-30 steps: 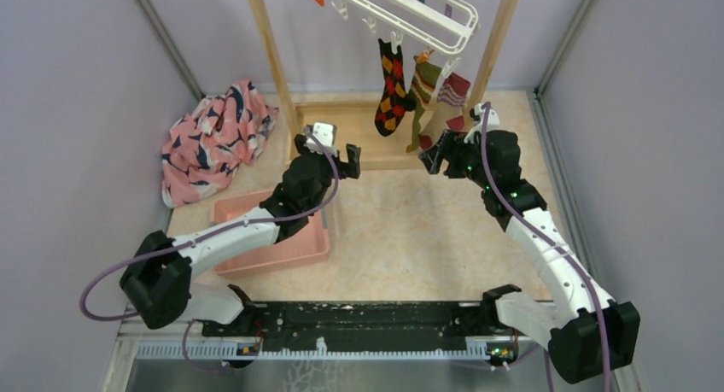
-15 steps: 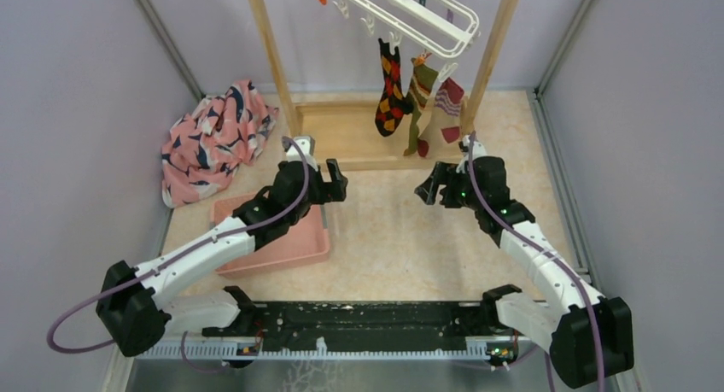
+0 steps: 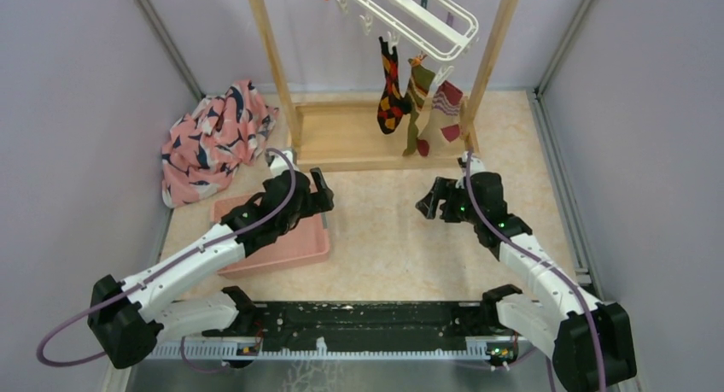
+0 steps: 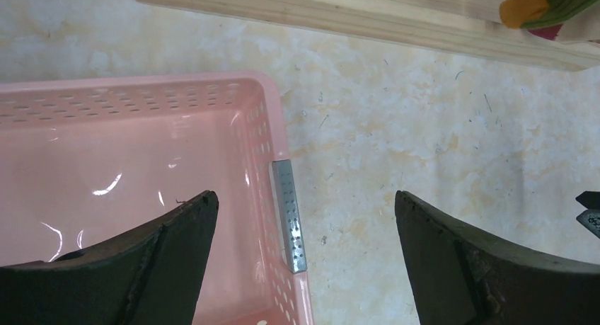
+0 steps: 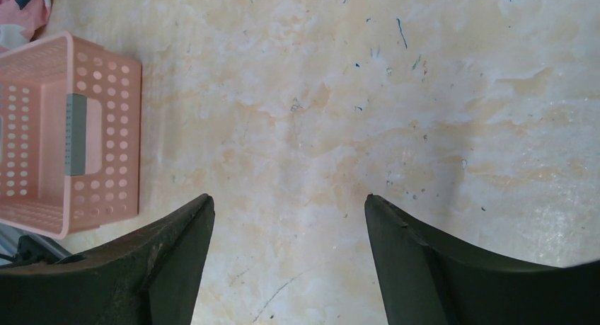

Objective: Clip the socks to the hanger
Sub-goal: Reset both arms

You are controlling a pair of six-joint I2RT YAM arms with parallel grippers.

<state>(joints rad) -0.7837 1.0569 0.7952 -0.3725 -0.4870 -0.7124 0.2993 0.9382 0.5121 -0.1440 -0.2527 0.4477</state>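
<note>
Both arms have pulled back fr. the hanger (image 3: 410, 16) at the table's far edge, left hand (image 3: 323, 196) & right hand (image 3: 429, 202) wide open w/ nothing held; 3 socks (image 3: 414, 102) hang clipped, so task looks done.

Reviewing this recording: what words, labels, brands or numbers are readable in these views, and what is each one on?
No readable text in any view.
The grey strip on the rim of the pink basket is only perforated and has no print.
The socks and hanger show patterns and clips but no lettering.
</note>
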